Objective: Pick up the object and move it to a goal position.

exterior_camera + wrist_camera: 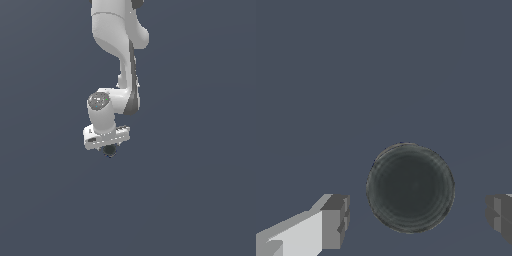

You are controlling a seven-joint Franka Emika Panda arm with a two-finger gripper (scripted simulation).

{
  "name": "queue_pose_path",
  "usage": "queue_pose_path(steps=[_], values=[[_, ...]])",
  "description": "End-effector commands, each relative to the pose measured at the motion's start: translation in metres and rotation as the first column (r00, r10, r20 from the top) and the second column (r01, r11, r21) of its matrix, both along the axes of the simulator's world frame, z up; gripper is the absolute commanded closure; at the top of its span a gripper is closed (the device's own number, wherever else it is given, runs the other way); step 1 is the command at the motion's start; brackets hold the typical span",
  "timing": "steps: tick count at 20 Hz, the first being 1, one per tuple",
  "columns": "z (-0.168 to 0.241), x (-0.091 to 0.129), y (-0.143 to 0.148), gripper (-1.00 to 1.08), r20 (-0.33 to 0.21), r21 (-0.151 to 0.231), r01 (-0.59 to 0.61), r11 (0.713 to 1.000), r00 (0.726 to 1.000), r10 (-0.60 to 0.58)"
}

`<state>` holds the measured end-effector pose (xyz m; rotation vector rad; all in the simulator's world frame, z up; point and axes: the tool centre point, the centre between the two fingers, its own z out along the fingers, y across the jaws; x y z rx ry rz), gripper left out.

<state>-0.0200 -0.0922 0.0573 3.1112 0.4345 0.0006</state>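
Your end effector (413, 217) stands with its fingers (336, 220) spread apart, one on each side of the object (410, 187), and neither touches it. In the exterior view the object (109, 150) shows as a dark blob directly beneath the white hand. No bench edge is visible to place it by.

Flat, even, dim light fills both slightly soft, low-detail renders, with no cast shadows, glare or edge distortion.
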Motion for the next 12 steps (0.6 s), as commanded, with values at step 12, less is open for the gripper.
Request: queue_pose_path(steps=[12], values=[[-0.044, 0.0, 0.0, -0.92, 0.0, 0.0, -0.003, 1.0, 1.0, 0.003]])
